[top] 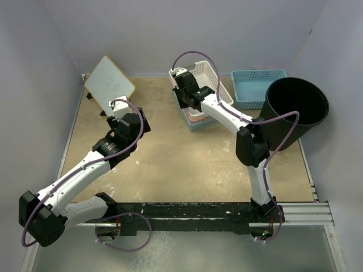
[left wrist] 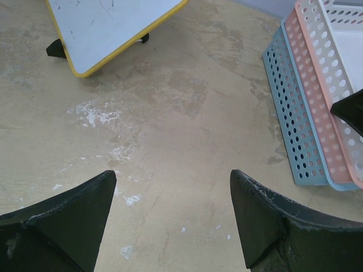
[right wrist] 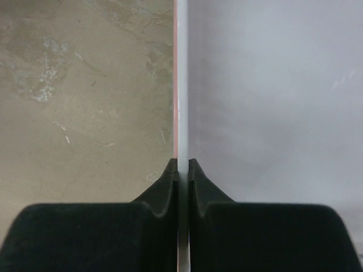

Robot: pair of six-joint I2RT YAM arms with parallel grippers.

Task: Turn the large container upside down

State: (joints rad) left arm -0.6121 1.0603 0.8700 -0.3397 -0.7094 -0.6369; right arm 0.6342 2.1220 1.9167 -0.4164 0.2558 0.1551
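The large container (top: 292,110) is a tall round black bin at the table's right side, with its open mouth facing up. It shows only in the top view. My right gripper (top: 184,90) is far left of it, at the left end of a stack of baskets. In the right wrist view the right gripper (right wrist: 182,164) is shut on the thin white wall of the top white basket (right wrist: 181,85). My left gripper (top: 133,122) hovers over the table's left half. In the left wrist view the left gripper (left wrist: 170,181) is open and empty above bare tabletop.
The white basket (top: 207,73) sits nested in a pink basket (top: 194,116) and a blue one (top: 201,126); the stack also shows in the left wrist view (left wrist: 295,130). A separate blue basket (top: 255,85) stands behind the bin. A yellow-framed whiteboard (top: 109,84) stands back left.
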